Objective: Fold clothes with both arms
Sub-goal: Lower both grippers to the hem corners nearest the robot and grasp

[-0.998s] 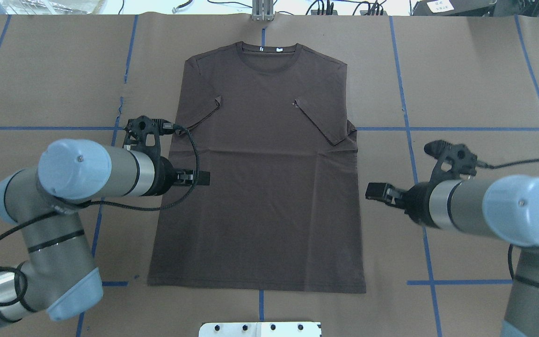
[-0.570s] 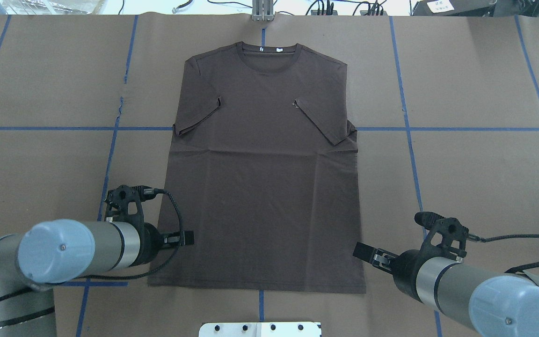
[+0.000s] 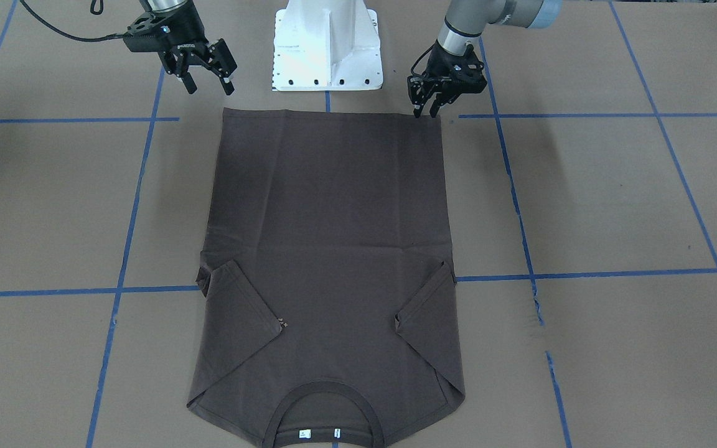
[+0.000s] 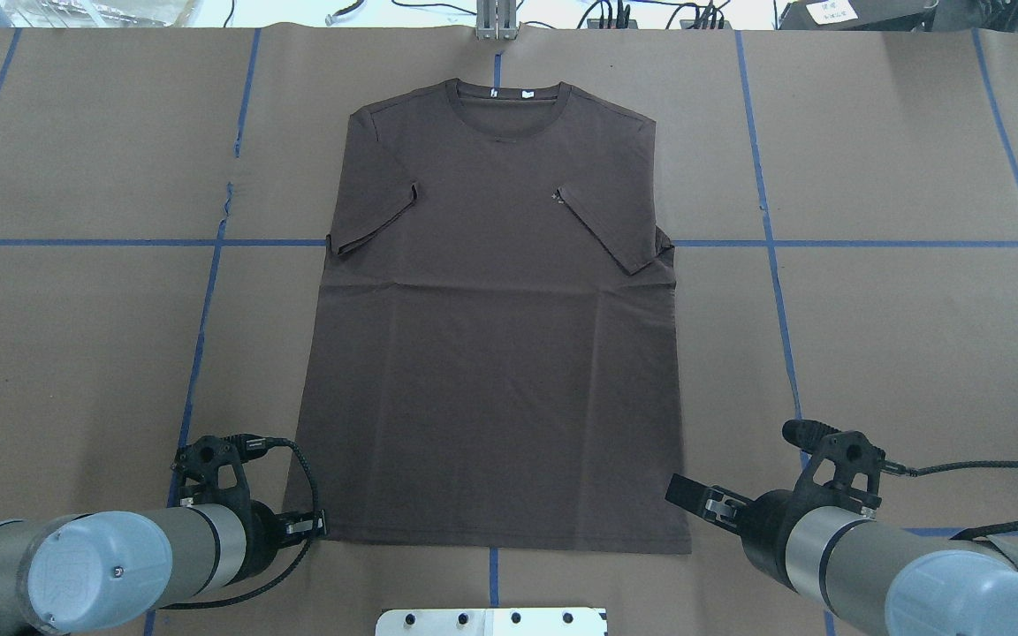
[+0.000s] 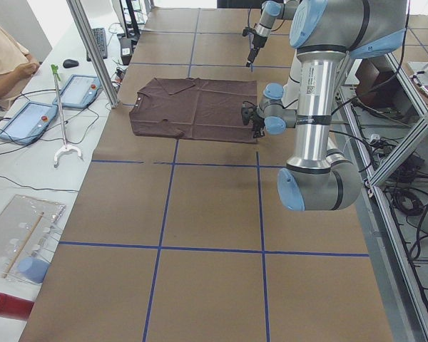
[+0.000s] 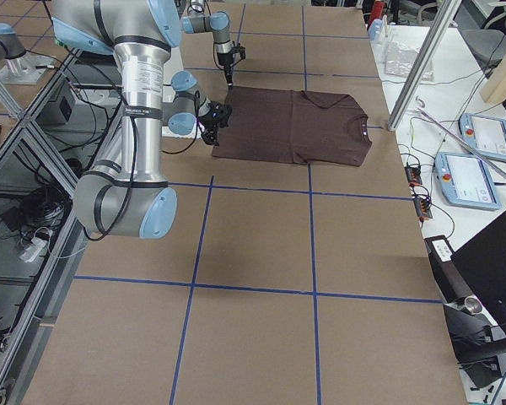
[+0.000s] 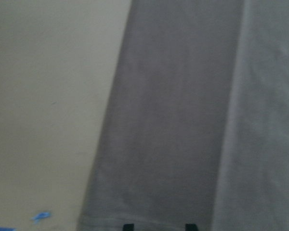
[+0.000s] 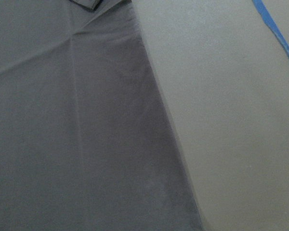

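Well, from the front, my left gripper hangs spread at one hem corner of the shirt, my right gripper spread near the other. From overhead, the shirt lies flat on the table, sleeves folded inward.

I see the dark brown T-shirt flat, sleeves folded in, collar far; left gripper and right gripper near its hem corners.
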You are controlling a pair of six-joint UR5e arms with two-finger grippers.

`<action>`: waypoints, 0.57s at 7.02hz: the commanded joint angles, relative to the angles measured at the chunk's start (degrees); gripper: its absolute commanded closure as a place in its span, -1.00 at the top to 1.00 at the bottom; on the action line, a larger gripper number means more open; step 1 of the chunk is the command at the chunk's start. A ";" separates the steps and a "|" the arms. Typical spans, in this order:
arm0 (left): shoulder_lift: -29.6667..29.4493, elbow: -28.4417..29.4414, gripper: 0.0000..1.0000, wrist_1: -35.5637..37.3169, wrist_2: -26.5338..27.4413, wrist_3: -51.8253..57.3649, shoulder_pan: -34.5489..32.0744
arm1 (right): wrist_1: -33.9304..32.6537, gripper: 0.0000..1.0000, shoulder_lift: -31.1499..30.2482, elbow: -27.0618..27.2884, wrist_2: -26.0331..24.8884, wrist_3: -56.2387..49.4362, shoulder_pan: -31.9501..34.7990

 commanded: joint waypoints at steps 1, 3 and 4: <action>0.49 -0.23 -0.05 1.35 0.08 0.19 0.04 | 0.00 0.96 -0.01 -0.08 -0.07 -0.03 -0.06; 0.58 -0.05 -0.05 1.62 0.07 0.19 0.04 | 0.00 0.96 -0.01 0.01 -0.15 0.06 -0.06; 0.58 0.29 -0.05 1.62 0.07 0.27 0.04 | 0.00 0.96 -0.01 0.01 -0.15 -0.03 0.03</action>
